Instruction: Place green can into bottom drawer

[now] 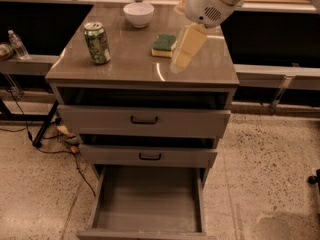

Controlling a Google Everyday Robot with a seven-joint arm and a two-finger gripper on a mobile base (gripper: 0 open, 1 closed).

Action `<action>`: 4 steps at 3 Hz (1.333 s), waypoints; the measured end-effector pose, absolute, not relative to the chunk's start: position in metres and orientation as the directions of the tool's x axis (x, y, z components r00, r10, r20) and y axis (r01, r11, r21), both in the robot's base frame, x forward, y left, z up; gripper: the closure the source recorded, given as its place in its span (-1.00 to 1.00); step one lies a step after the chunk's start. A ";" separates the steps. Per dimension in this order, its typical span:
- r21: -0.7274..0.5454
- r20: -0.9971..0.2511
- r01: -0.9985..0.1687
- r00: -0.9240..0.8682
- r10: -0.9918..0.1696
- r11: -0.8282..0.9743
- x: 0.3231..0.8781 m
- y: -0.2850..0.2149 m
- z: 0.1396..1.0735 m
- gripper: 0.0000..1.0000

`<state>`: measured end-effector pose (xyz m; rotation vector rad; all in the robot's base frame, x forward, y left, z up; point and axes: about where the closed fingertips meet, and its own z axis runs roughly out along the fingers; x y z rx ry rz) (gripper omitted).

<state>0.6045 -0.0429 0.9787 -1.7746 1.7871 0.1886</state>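
Note:
The green can [97, 43] stands upright at the left of the cabinet top [135, 66], green and white with a silver top. The bottom drawer [147, 199] is pulled open below the two upper drawers, and its grey floor is bare. My gripper [181, 61] hangs over the right half of the cabinet top, just right of the sponge and well to the right of the can. It holds nothing that I can see. The white arm [215, 1] comes in from the upper right.
A white bowl [138, 14] sits at the back of the cabinet top and a green-and-yellow sponge [164, 45] near its middle. The top drawer [144, 120] and middle drawer [150, 156] are slightly ajar. A water bottle [18, 44] and floor cables [55, 139] are at the left.

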 end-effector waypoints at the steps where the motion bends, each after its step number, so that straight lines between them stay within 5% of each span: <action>1: -0.305 -0.510 -0.947 0.073 -0.857 0.101 0.605 -0.043 0.976 -1.00; 4: -0.185 -0.725 -0.955 -0.028 -0.688 0.233 0.684 0.046 0.917 -1.00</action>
